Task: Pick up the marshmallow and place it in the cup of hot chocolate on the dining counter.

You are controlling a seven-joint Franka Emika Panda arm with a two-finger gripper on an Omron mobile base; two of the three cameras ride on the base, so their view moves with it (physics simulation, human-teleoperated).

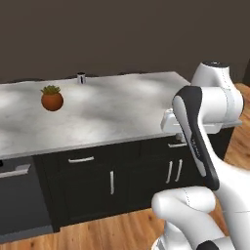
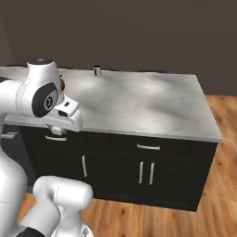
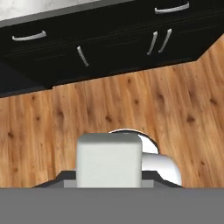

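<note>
The gripper already holds the tiny marshmallow, so carry it slowly to the cup of hot chocolate (image 1: pixel 81 77) at the far edge of the dining counter (image 1: pixel 122 110).

Plant pot, black cabinets and wood floor

A round terracotta plant pot (image 1: pixel 52 101) with a small green plant sits on the left of the marbled top. Below it, black cabinet doors (image 2: pixel 143 172) and drawers (image 2: pixel 149 146) carry pale bar handles (image 1: pixel 81 159). Orange-brown wooden floor planks (image 3: pixel 109 105) run in front of the base
</note>
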